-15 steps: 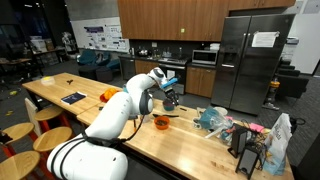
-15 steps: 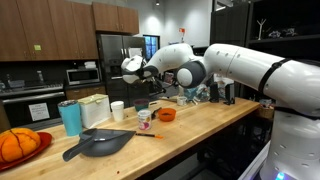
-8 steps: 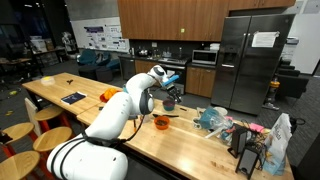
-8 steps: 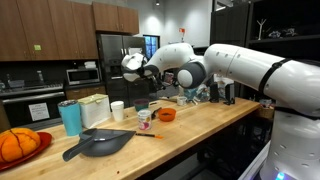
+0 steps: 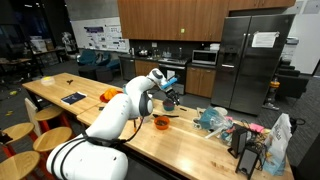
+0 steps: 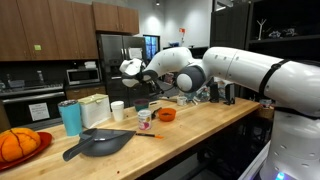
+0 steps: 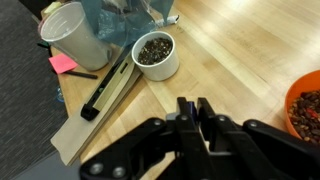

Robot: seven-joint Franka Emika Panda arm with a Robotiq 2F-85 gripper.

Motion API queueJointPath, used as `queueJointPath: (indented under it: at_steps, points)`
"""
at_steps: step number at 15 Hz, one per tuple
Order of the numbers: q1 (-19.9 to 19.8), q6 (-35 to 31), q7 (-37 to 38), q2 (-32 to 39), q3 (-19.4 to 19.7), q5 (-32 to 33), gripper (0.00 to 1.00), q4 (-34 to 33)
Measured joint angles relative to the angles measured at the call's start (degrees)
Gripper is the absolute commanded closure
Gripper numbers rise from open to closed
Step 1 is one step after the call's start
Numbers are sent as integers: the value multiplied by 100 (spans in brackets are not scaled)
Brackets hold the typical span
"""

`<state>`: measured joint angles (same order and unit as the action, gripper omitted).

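My gripper (image 7: 194, 108) hangs above the wooden counter (image 7: 235, 60). Its fingers are nearly together, with a small blue thing (image 7: 193, 106) pinched between them; I cannot tell what it is. Below and ahead stands a small white cup of dark bits (image 7: 155, 52). An orange bowl (image 7: 305, 108) with dark bits is at the right edge. In both exterior views the gripper (image 6: 138, 72) (image 5: 170, 99) is held well above the counter, near the orange bowl (image 6: 166, 114) (image 5: 160, 123).
A larger white cup (image 7: 72, 35), a pink note (image 7: 62, 64) and a black-handled tool on a wooden board (image 7: 105, 88) lie to the left. In an exterior view there are a teal cup (image 6: 70, 117), a black pan (image 6: 100, 143), and orange fruit on a red plate (image 6: 18, 145).
The gripper has not visibly moved in either exterior view; nothing else has visibly changed.
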<state>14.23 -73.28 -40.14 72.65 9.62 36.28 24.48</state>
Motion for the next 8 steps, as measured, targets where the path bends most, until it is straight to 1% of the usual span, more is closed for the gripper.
queueJointPath:
  at_steps: [4, 5, 6, 8]
  points:
    - [19, -19, -42, 86, 20, 0, 96, -4]
    - [20, -19, -62, 88, 31, 0, 76, -4]
    - [20, -19, -82, 88, 39, 0, 59, -5]
    - [20, 0, -109, 88, 46, 0, 49, -13]
